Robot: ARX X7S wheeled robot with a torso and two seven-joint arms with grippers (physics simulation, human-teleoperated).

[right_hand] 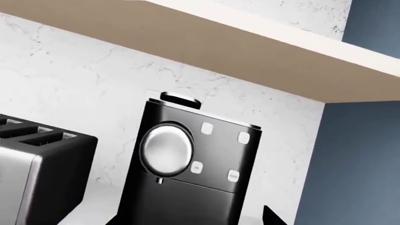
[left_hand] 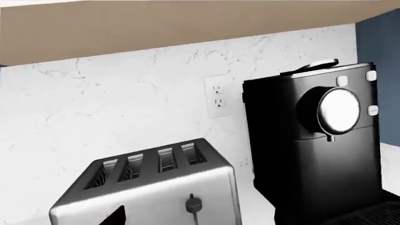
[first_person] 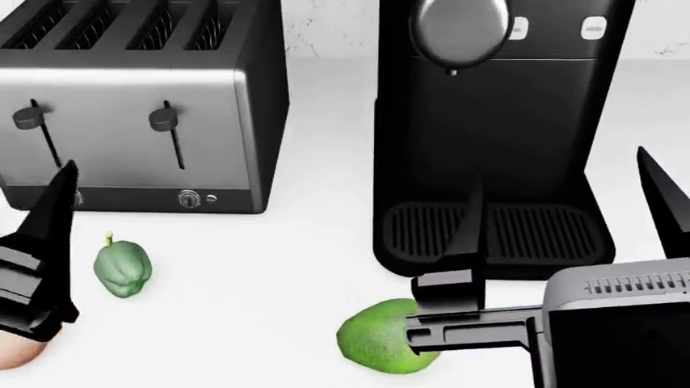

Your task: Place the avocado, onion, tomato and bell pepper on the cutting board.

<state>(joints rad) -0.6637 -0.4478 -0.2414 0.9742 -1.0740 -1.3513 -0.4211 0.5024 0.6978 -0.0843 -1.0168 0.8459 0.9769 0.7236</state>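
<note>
The avocado (first_person: 377,338), large and bright green, lies on the white counter at the front, touching or just under the right gripper's near finger. The bell pepper (first_person: 121,268), small, dark green and lobed, lies in front of the toaster. A pale pink patch at the lower left edge is the onion (first_person: 13,356), mostly hidden under the left gripper's body. My right gripper (first_person: 566,214) is open and empty in front of the coffee machine. My left gripper (left_hand: 198,219) is open and empty; the head view shows only one of its fingers (first_person: 52,212). The tomato and cutting board are out of view.
A steel four-slot toaster (first_person: 140,105) stands at the back left, also in the left wrist view (left_hand: 150,192). A black coffee machine (first_person: 490,129) with a drip tray stands at the back right. Behind are a marble wall, an outlet (left_hand: 216,96) and a shelf (right_hand: 262,51).
</note>
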